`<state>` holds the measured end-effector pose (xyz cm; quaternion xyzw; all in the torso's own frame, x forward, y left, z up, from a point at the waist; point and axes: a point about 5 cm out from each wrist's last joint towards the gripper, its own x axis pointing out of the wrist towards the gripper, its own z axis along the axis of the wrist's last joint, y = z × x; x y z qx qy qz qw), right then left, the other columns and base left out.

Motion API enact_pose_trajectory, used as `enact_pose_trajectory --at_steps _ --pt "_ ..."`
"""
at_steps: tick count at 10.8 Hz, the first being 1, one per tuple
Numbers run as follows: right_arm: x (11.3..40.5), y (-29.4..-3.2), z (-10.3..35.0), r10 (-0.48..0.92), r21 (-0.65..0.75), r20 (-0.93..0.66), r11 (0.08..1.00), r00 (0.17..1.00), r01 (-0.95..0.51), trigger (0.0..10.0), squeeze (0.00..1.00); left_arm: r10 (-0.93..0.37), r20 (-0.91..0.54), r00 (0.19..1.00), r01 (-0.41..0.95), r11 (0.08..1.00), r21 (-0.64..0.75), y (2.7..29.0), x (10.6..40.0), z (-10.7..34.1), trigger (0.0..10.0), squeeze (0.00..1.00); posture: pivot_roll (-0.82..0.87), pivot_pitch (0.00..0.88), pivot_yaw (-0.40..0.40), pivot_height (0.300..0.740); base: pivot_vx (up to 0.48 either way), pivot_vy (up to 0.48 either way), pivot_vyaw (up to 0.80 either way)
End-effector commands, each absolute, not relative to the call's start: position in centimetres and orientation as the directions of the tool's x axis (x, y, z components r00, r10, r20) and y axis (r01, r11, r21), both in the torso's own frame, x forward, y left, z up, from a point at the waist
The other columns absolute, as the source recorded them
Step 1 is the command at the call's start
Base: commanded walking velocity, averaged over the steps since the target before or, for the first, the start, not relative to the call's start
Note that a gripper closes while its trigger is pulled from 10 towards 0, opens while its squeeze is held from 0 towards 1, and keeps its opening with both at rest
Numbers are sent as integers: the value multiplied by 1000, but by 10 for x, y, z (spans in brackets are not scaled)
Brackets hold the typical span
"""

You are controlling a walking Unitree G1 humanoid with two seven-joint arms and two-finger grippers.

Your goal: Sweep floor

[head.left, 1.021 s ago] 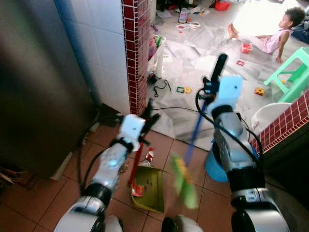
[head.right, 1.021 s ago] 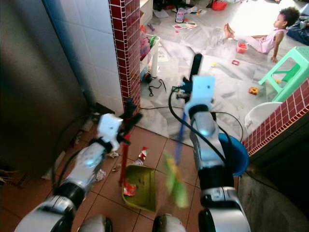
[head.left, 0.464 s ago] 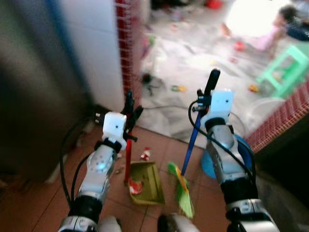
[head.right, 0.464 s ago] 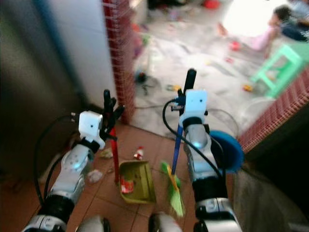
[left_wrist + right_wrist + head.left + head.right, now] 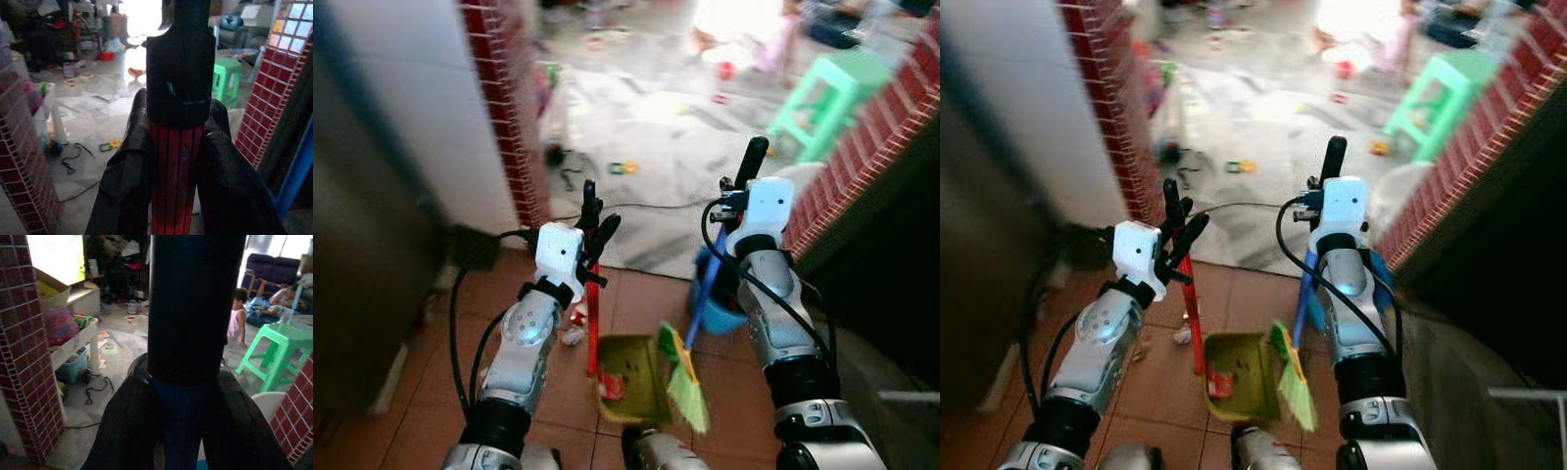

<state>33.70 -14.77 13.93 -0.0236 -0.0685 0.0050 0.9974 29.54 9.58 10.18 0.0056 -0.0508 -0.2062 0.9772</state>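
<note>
Left gripper (image 5: pixel 593 217) fingers (image 5: pixel 128 181) closed tight around the red ribbed handle (image 5: pixel 174 176) of the olive-green plastic dustpan (image 5: pixel 632 377), gripping just below its black end cap. Handle runs near vertical, long axis up-down, top at the gripper, foot at the dustpan's left edge. Dustpan lies flat on the terracotta tiled floor (image 5: pixel 421 392), open mouth facing the broom head to its right; red-and-white scrap inside (image 5: pixel 612 387).

Right gripper (image 5: pixel 746 181) fingers (image 5: pixel 243 431) clamped on the blue broom stick (image 5: pixel 703 294) under its black top grip (image 5: pixel 195 303). Stick slants, top at the gripper, lower end toward the robot's left and down, ending in green bristles (image 5: pixel 685 382) that touch the dustpan's right rim. Bristles point down and toward the robot.

Small crumpled litter (image 5: pixel 572 336) on tiles just left of the red handle. Blue round bucket (image 5: pixel 722 311) right behind the broom stick, beside the right arm. Red mosaic-tile pillar (image 5: pixel 504 117) close on the left, red tiled pillar close on the right; narrow gap between. Beyond: pale marble floor (image 5: pixel 636 127), black cable (image 5: pixel 570 171), scattered toys, green plastic stool (image 5: pixel 818 103). Blurred person sitting far back (image 5: pixel 237 318).
</note>
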Motion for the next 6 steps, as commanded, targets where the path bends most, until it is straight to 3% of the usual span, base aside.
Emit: enact_pose_trajectory --at_steps 1,6 --pt "338 -152 140 -8 -57 130 998 991 15 10000 0 -403 132 906 403 915 25 96 296 112 10000 0 -7 47 -51 740 0 0 -800" --pt "340 -156 134 -46 -59 95 997 994 52 10000 0 -441 91 893 443 896 -4 93 290 113 10000 0 -6 57 -50 740 0 0 -800"
